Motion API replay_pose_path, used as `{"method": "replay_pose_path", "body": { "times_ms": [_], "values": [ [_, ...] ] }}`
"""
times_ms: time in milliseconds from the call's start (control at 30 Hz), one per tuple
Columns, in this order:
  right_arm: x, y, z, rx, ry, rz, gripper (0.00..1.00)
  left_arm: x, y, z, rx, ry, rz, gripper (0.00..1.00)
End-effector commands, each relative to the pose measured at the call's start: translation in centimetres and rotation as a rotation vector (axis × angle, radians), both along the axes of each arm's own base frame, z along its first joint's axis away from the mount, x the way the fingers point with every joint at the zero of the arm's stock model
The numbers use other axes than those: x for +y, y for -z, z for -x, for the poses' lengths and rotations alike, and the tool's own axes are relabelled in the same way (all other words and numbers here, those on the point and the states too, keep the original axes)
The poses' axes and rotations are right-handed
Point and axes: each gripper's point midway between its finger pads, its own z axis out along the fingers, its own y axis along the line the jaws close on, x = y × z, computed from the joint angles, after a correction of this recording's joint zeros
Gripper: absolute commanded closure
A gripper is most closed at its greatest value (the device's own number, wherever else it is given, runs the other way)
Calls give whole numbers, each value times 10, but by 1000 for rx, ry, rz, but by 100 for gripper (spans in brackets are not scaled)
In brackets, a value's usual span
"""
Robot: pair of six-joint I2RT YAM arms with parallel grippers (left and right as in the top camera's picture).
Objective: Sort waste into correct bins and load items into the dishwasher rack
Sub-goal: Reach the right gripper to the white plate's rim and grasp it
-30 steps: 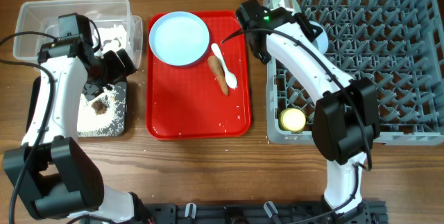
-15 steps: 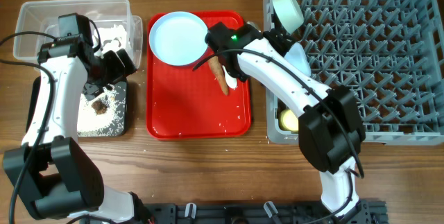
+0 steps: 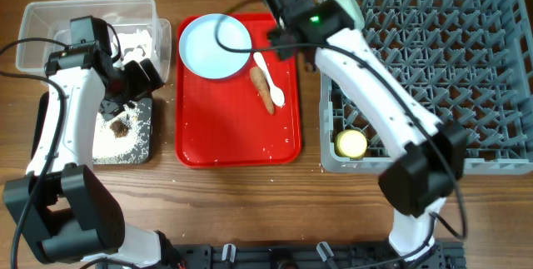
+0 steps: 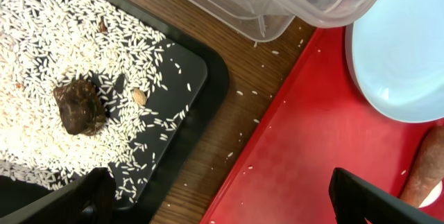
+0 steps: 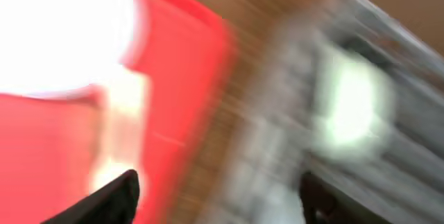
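– Since half a second ago the right end effector (image 5: 218, 191) has swung off the carrot-like stick (image 3: 262, 91) and spoon (image 3: 268, 72), out to the far edge of the red tray (image 3: 237, 140); is it carrying anything?
– No; its wrist view is smeared by motion, yet both fingers (image 5: 123, 193) show at the lower corners, spread wide with nothing between them; under it runs the tray's far rim, with the round plate (image 3: 215, 46) to one side and the rack (image 3: 466, 94) to the other; stick and spoon lie side by side on the tray, just beside the plate
– And the left end effector (image 4: 222, 200)?
– Unmoved; jaws wide apart and empty, hovering over the strip of table (image 4: 229, 113) between the black tray (image 4: 211, 85) and the red one; rice grains (image 4: 41, 113) and a brown scrap (image 4: 78, 106) lie in the black tray; the clear tub (image 4: 298, 2) sits just beyond it
– What is in the rack?
– The yellow cup (image 3: 351, 143) in its near corner by the red tray; a pale bowl (image 3: 343, 4) at the far corner, partly under the arm; a light-blue cup between them, hidden under the arm
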Motion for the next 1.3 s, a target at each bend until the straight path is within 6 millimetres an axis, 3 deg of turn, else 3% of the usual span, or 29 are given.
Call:
{"method": "replay_pose_path", "body": {
  "times_ms": [0, 100, 200, 300, 567, 667, 800, 1000, 1200, 1267],
  "values": [
    [96, -31, 46, 173, -336, -488, 24, 2, -7, -5, -26, 12, -4, 0],
    [96, -26, 10, 149, -47, -594, 43, 2, -7, -5, -26, 12, -4, 0],
    [81, -4, -23, 98, 207, -591, 44, 2, -7, -5, -26, 12, -4, 0],
    [78, 23, -40, 89, 315, -586, 44, 2, -7, -5, -26, 12, -4, 0],
    [84, 133, -53, 215, 462, -550, 50, 2, -7, -5, -26, 12, -4, 0],
    [82, 160, -51, 245, 482, -515, 51, 2, -7, -5, -26, 12, -4, 0],
    [79, 177, -51, 255, 508, -497, 53, 2, -7, -5, -26, 12, -4, 0],
    [80, 205, -46, 292, 519, -476, 64, 2, -7, -5, -26, 12, -4, 0],
    [80, 206, -46, 294, 519, -474, 74, 2, -7, -5, -26, 12, -4, 0],
    [80, 206, -46, 291, 520, -472, 87, 2, -7, -5, -26, 12, -4, 0]
  ]
}}
